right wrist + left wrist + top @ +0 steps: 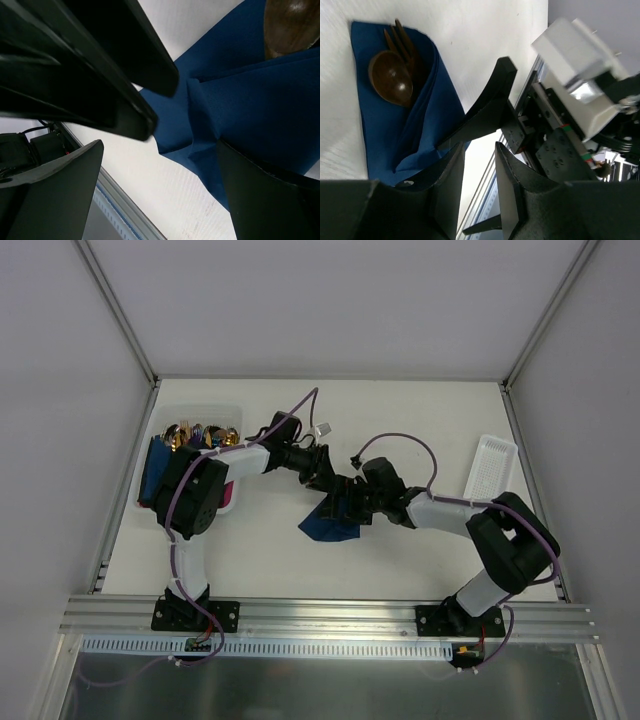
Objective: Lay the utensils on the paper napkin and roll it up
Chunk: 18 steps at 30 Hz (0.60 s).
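Two arms nose to nose at desk (400, 420) centre in the top view, left arm (250, 458) and right arm (440, 510), wrists above the navy napkin (325, 528). From the left wrist: spoon (390, 77) and fork (402, 37) tucked in the napkin's fold at 10 o'clock; left tool (479, 150) narrowly apart, clamped on nothing. From the right wrist: right tool (160, 145) spread wide, astride a napkin corner; spoon bowl at 1 o'clock.

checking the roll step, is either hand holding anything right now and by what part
Nothing looks held. The left hand is part open, its gap empty, beside the folded napkin; the right hand is wide open over it.
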Motion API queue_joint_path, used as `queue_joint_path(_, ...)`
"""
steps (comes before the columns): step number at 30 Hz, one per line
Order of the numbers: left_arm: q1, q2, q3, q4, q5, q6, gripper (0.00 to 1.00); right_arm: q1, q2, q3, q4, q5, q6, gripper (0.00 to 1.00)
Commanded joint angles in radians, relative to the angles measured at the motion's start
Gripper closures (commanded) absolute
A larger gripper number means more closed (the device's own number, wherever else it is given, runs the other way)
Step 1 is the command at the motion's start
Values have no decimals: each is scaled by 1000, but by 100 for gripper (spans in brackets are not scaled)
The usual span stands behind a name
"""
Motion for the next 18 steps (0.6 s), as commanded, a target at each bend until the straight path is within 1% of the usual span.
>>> queue_joint_path(1, -18, -35, -38, -10, 31, 46, 69, 10, 11, 12, 58, -24, 4, 1)
queue_joint_path(4, -27, -26, -67, -10, 28, 60, 71, 10, 19, 12, 71, -33, 12, 1)
queue_joint_path(10, -52, -9, -94, -73, 7, 111, 74, 11, 25, 12, 93, -45, 23, 1)
queue_joint_path(13, -56, 11, -88, -86, -10, 118, 75, 11, 17, 6, 88, -41, 18, 1)
queue_joint_path(18, -56, 60, -73, -92, -47, 117, 79, 15, -9, -20, 128, -47, 38, 1)
